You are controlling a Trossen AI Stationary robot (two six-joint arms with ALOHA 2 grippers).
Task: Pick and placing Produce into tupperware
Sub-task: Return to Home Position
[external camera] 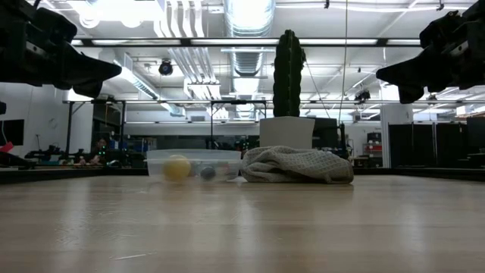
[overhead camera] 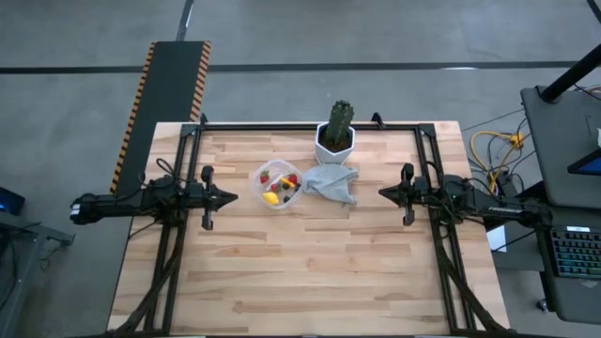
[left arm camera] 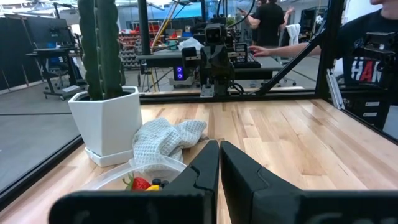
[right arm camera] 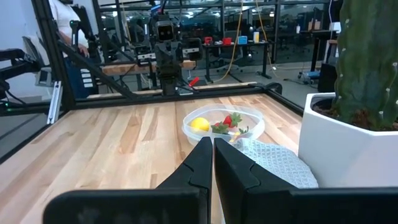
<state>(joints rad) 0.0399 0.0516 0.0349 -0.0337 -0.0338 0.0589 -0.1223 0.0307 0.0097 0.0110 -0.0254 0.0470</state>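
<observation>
The tupperware (overhead camera: 254,178) was seen set on the wooden table (overhead camera: 310,272) toward its far middle, between the two arms. The produce was gathered inside it: a yellow lemon-like piece (overhead camera: 271,197), red strawberry-like pieces (overhead camera: 290,180) and something dark that could not be made out. No produce was seen lying loose on the table, so the filling was judged to be finished. A pale cloth (overhead camera: 334,182) was bunched just beside the tupperware, touching or nearly touching its rim. The white pot (overhead camera: 335,146) with its cactus (overhead camera: 340,116) was stood behind the cloth, and neither was judged to belong to the job. The left gripper (overhead camera: 229,198) was held level and raised off the table, near the tupperware on its own side, its fingers pressed together on nothing. The right gripper (overhead camera: 383,193) was held likewise a little beyond the cloth, its fingers also brought together and empty. With nothing to be carried, the closed fingers were judged a resting pose. The mirrored, lifted, inward-pointing stance was taken for a parked position, clear of tupperware, cloth and pot so that nothing would be knocked.
</observation>
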